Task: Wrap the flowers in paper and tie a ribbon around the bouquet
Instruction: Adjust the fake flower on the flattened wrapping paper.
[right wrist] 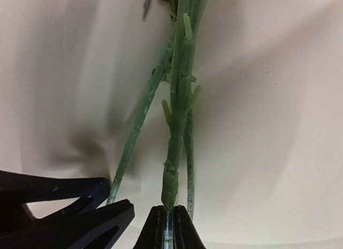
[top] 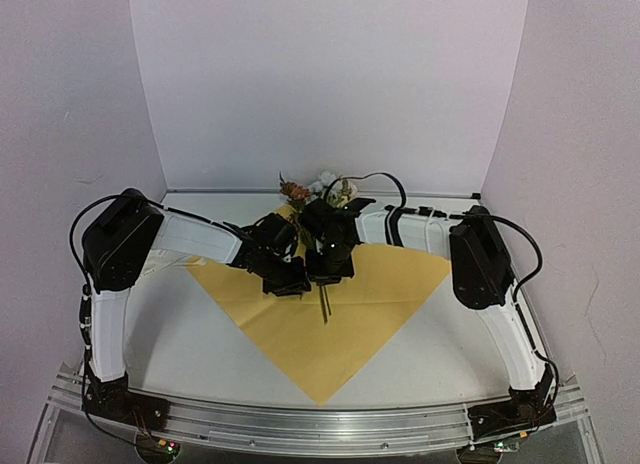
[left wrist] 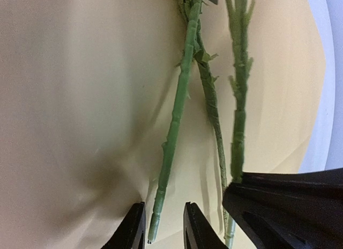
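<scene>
**The flowers (top: 296, 191) on the paper (top: 330, 344), held at the stems (top: 325, 306)**

The paper lies flat on the table (top: 180, 334) as a diamond, yellow-tan face up. The flowers lie along its middle line, blossoms at the far corner, green stems pointing toward the arm bases. The right end effector (right wrist: 169, 227) is clamped on the end of one thick stem, its fingers drawn together around it. The left end effector (left wrist: 165, 227), just beside it on the left, holds its fingers slightly apart; the cut end of another stem lies between them, with a gap showing beside it. The paper dimples beneath the stems
</scene>
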`<state>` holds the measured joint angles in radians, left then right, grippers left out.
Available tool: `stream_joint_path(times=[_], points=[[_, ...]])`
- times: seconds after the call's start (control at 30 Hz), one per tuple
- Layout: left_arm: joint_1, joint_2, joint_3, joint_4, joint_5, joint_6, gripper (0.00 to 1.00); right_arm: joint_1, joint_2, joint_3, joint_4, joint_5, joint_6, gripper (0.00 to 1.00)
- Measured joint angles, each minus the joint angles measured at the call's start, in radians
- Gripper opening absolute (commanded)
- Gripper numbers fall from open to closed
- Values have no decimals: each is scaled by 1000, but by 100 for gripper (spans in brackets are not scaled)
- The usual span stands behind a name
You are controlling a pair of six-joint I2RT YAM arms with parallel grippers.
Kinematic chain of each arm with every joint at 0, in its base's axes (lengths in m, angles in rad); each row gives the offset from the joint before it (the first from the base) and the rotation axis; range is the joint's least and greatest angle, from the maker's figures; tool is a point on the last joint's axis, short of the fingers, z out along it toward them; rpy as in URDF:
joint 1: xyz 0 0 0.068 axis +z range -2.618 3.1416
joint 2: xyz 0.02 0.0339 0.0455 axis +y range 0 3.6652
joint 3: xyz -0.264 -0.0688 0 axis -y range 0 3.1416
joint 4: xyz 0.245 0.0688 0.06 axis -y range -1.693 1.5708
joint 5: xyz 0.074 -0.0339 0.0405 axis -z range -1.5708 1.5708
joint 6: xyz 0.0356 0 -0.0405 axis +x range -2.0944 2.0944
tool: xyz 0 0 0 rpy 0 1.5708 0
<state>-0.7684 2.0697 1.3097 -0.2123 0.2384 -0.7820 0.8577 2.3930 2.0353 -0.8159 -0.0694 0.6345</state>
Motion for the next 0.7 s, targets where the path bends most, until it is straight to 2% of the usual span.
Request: stream_joint_path(times=[0.33, 0.7], points=[[-19, 0, 12, -33, -72, 10, 18, 1, -106, -28, 17, -5, 11, 0], [-23, 0, 12, -42, -90, 26, 9, -14, -104, -36, 50, 29, 25, 0]])
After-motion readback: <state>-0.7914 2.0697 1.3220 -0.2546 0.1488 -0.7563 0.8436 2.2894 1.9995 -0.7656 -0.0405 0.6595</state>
